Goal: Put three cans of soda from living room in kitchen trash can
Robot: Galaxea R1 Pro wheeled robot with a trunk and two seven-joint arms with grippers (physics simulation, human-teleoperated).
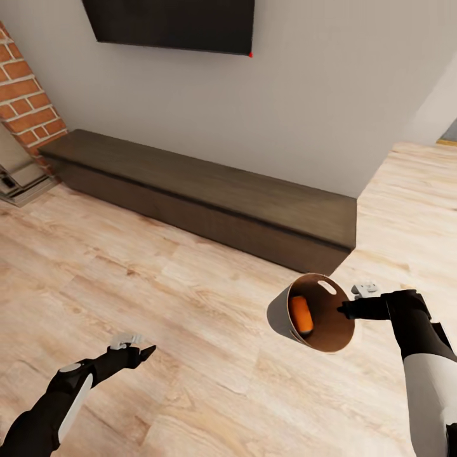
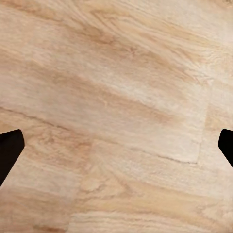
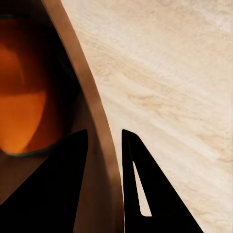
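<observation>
Right gripper (image 1: 346,310) pinches trash can (image 1: 279,314) rim, soda can (image 1: 301,315) inside.

No text, label, brand or number can be read on any thing in these views.

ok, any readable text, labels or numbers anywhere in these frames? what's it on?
None readable.
Soda can in the bin: plain orange side, no label.
Bin: blank outside and inside.
Wall screen: dark, only a small red dot at its lower corner.
Low cabinet, brick and floor: no markings.
</observation>
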